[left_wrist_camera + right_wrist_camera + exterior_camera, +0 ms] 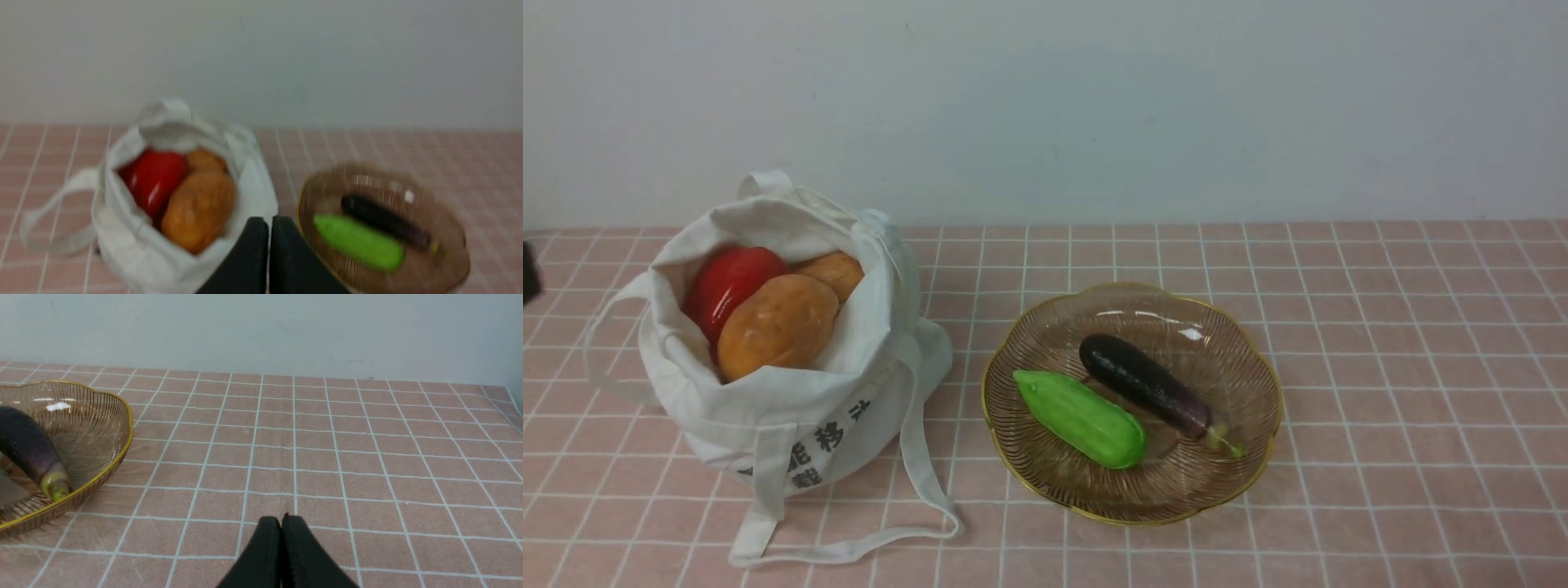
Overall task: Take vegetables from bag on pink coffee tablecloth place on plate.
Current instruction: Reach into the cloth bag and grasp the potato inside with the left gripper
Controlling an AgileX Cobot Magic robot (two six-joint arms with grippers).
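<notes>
The white cloth bag (792, 408) with black characters stands at the left of the pink gridded tablecloth (1380, 343). In it lie a red bell pepper (727, 286) and two orange-brown potatoes (776, 325) (837, 271). The ribbed glass plate (1233, 482) with a gold rim sits to its right, holding a dark purple eggplant (1147, 384) and a green cucumber (1082, 418). My left gripper (269, 222) is shut and empty, above and in front of the bag (245, 192). My right gripper (281, 520) is shut and empty over bare cloth right of the plate (110, 465).
A plain pale wall (1094, 106) runs along the far edge of the table. The bag's long straps (915, 457) trail on the cloth in front of it, near the plate's left rim. A dark object (529, 273) pokes in at the far left edge.
</notes>
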